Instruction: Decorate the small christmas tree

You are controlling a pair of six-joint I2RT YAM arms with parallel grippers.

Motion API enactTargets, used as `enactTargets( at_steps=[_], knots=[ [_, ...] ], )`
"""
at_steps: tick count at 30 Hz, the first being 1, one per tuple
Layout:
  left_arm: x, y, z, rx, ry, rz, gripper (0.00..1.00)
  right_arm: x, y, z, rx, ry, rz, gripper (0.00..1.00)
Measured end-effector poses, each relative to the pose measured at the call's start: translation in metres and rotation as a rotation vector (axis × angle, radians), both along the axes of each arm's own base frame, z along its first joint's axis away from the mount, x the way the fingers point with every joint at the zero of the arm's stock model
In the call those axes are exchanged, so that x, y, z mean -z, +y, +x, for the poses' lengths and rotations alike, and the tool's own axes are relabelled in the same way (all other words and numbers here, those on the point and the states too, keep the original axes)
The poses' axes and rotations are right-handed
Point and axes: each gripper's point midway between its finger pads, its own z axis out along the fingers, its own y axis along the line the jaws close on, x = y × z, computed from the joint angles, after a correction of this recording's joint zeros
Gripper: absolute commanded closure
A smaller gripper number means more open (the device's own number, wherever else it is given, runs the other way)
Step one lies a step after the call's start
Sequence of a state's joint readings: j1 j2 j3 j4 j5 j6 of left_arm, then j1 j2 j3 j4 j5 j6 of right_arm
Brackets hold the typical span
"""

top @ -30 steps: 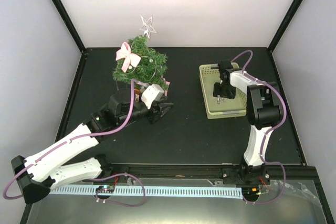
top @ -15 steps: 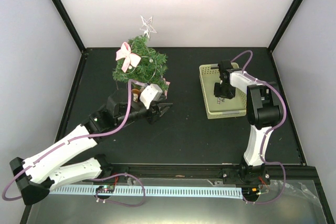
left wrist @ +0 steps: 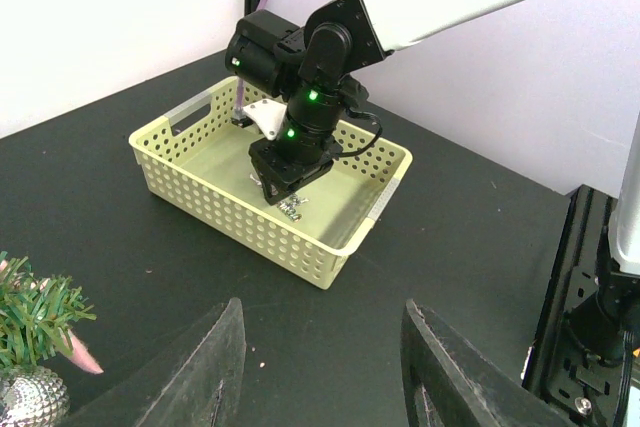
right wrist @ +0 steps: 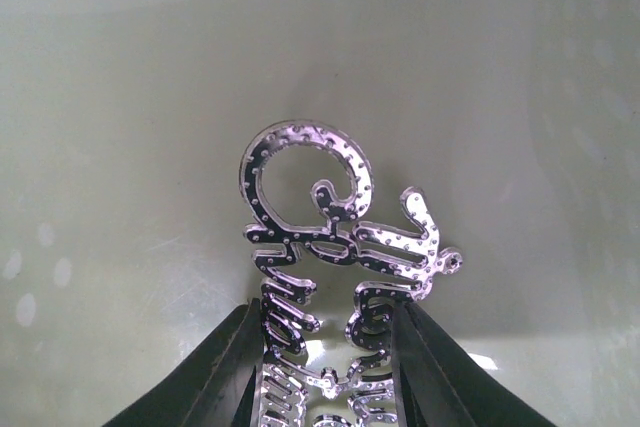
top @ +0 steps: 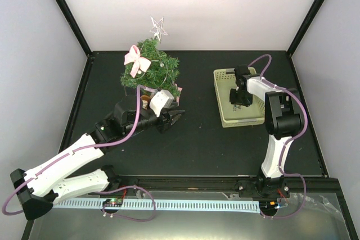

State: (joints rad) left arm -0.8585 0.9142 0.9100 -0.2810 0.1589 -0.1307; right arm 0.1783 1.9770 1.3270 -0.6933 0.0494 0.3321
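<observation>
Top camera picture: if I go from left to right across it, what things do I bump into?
pink bow → silver star → left gripper → pale green basket

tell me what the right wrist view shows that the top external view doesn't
Only the right wrist view: a silver script ornament up close, with looping letters and tiny studs, and the right claw pinching its two sides. Only the top external view: the small christmas tree with its pink bow and silver star, and the left claw near its base. Both: the pale green basket that the right claw reaches into, though the wrist view sees only its floor.
</observation>
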Motion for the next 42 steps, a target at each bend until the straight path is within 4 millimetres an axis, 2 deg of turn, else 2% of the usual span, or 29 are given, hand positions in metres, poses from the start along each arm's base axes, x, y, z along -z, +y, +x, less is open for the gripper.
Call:
enactTargets(
  at_steps=[11,18,22,28,34,36,39,42],
  knots=[
    [0.000,0.000,0.000,0.000,0.000,-0.001,0.55,-0.004,-0.001,-0.003,-0.019,-0.009,-0.003,0.65],
    [0.000,-0.001,0.000,-0.004,0.025,0.000,0.54,-0.025,0.000,-0.003,-0.039,-0.053,0.003,0.65],
    [-0.008,-0.001,0.001,-0.005,0.021,-0.011,0.53,-0.036,0.000,-0.001,-0.042,-0.082,0.006,0.55],
    [-0.011,-0.001,0.001,-0.006,0.020,-0.017,0.54,-0.029,0.000,-0.002,-0.035,-0.065,0.007,0.46],
    [-0.012,0.000,0.000,-0.006,0.017,-0.019,0.53,0.001,0.001,-0.006,-0.028,0.005,0.017,0.42],
    [-0.015,0.002,-0.002,-0.006,0.013,-0.023,0.54,-0.001,0.002,-0.003,-0.020,-0.004,0.022,0.42],
    [-0.018,0.004,-0.003,-0.006,0.006,-0.032,0.53,0.000,0.001,-0.003,-0.014,-0.002,0.025,0.46],
    [-0.020,0.005,-0.004,-0.006,0.001,-0.037,0.54,0.000,0.000,-0.003,-0.006,-0.001,0.031,0.55]
  ],
)
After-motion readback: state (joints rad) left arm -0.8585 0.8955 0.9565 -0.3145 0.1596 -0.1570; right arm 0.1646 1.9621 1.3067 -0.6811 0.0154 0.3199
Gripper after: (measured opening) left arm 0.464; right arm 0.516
